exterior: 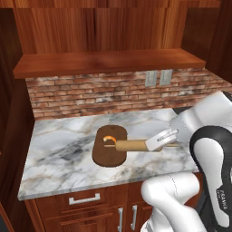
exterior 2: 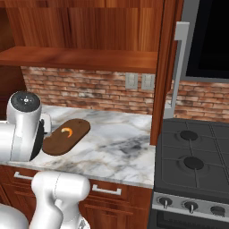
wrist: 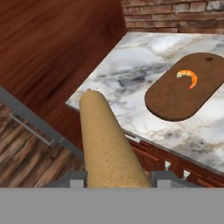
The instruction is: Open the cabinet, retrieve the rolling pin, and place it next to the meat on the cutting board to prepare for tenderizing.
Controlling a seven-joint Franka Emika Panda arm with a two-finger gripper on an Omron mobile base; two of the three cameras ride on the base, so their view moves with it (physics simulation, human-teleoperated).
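My gripper (exterior: 161,139) is shut on the rolling pin (exterior: 131,145), a tan wooden cylinder held roughly level above the marble counter. In the left base view its free end reaches the right side of the dark brown cutting board (exterior: 106,152), close to the small orange meat (exterior: 108,137). In the hand view the rolling pin (wrist: 105,135) runs up from between the fingertips (wrist: 73,179), with the cutting board (wrist: 175,98) and meat (wrist: 188,77) off to the upper right. The cabinet (exterior: 108,27) is above the counter; one door (exterior 2: 166,67) stands open, seen edge-on.
The marble counter (exterior: 59,149) ends at a brick backsplash with two outlets (exterior: 158,78). Drawers with short silver handles (exterior: 84,198) sit below. A black stove (exterior 2: 192,156) stands to the right of the open door. My own arm hides part of the counter's right side.
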